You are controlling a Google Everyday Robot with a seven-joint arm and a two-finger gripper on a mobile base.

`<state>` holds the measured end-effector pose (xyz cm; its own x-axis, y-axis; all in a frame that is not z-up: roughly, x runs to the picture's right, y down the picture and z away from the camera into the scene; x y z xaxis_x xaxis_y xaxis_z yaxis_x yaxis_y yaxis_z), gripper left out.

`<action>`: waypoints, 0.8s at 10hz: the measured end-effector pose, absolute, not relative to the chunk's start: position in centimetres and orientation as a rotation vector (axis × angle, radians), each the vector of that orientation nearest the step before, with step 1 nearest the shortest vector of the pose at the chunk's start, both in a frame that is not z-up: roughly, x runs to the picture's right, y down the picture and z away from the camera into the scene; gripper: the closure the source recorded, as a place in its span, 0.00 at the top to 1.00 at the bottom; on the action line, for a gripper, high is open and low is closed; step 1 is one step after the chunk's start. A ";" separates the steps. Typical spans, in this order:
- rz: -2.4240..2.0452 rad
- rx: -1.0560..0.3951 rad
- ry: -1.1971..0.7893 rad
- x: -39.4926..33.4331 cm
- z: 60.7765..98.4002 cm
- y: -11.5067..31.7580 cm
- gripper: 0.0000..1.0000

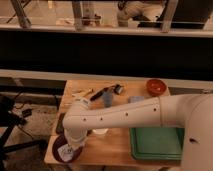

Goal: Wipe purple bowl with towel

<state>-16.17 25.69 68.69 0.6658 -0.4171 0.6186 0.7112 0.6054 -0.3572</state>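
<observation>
Seemingly an office or lab workspace: a wooden tabletop (111,148) beside a glazed railing (100,30) across the top of the frame; a seated person (132,9) beyond, upper right; the robot's hand (70,146) at lower left.

The white arm (125,114) is stretched leftward from the right; the gripper (70,148) is pointed down at the near left.

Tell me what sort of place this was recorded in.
Probably an office or lab common area: a wooden table with a green tray stands beside a glazed railing, with a person seated beyond. The gripper is at a front corner of the table, over the purple bowl.
</observation>
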 end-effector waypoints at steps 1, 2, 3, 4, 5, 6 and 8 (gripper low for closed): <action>-0.699 -0.623 -0.517 -16.9 69.1 25.2 0.11; -0.710 -0.617 -0.525 -17.7 69.5 24.8 0.11; -0.726 -0.613 -0.538 -18.4 70.2 24.7 0.11; -0.729 -0.606 -0.556 -18.6 70.5 24.9 0.11; -0.731 -0.599 -0.567 -18.6 70.5 25.0 0.11; -0.731 -0.590 -0.576 -18.5 70.3 25.3 0.11; -0.732 -0.572 -0.584 -18.2 69.7 25.7 0.11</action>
